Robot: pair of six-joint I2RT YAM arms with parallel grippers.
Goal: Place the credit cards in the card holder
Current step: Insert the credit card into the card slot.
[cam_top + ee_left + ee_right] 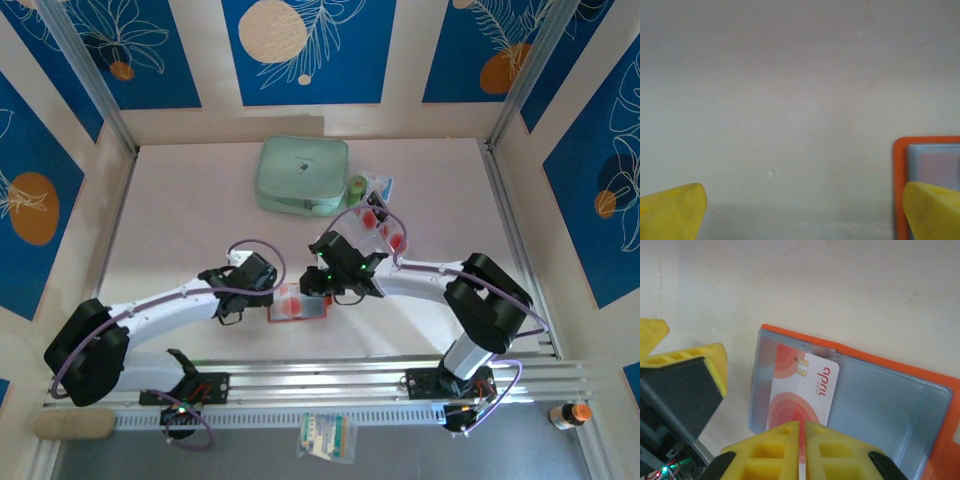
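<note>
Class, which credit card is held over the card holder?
The card pinched by the right fingers, lying over the holder; the others lie near the green case.

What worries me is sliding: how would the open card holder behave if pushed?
Probably light: the card holder lies thin and flat on the smooth table, so it may skid. It is opened out along a fold, so it will likely flop when lifted.
</note>
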